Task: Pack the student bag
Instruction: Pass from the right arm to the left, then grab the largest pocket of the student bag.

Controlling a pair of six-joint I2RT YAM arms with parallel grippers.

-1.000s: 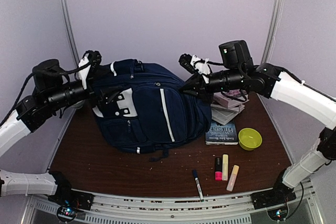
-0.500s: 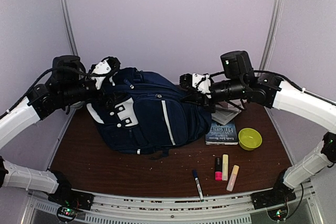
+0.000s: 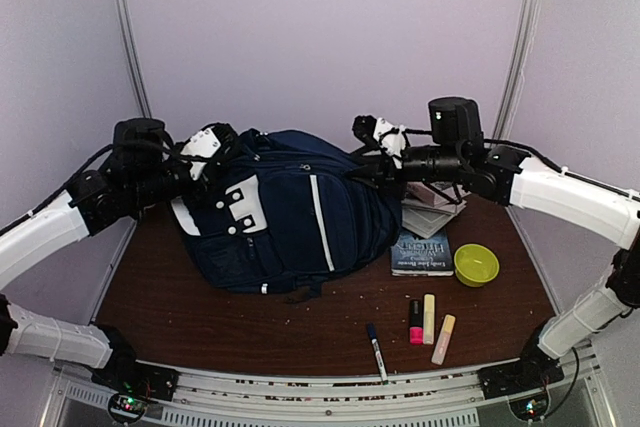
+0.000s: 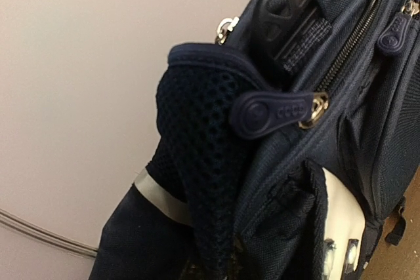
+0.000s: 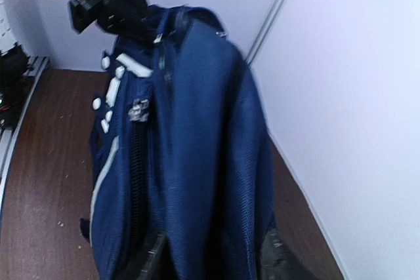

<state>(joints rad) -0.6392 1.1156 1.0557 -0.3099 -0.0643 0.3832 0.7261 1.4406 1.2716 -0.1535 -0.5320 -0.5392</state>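
The student bag (image 3: pixel 290 217), navy with white trim, stands in the middle of the table. My left gripper (image 3: pixel 222 137) is at its upper left corner, shut on a dark mesh fold of the student bag (image 4: pixel 341 96); in the left wrist view the mesh runs down into the left gripper (image 4: pixel 223 268), whose fingers are hidden. At the top right of the bag, my right gripper (image 3: pixel 366 133) is open. In the right wrist view the right gripper (image 5: pixel 213 260) straddles a ridge of the student bag (image 5: pixel 197 129), with its fingers (image 5: pixel 147 260) apart on either side.
Right of the bag lie a stack of books (image 3: pixel 432 209), a blue book (image 3: pixel 422 252) and a green bowl (image 3: pixel 476 264). Near the front edge are a marker (image 3: pixel 376 350), a pink highlighter (image 3: pixel 416 320) and two pale ones (image 3: pixel 429 317), (image 3: pixel 443 338).
My left gripper moved right onto the bag's top corner and shut on it. My right gripper stayed at about the same height and its jaws parted. The bag's top stands about as high as before.
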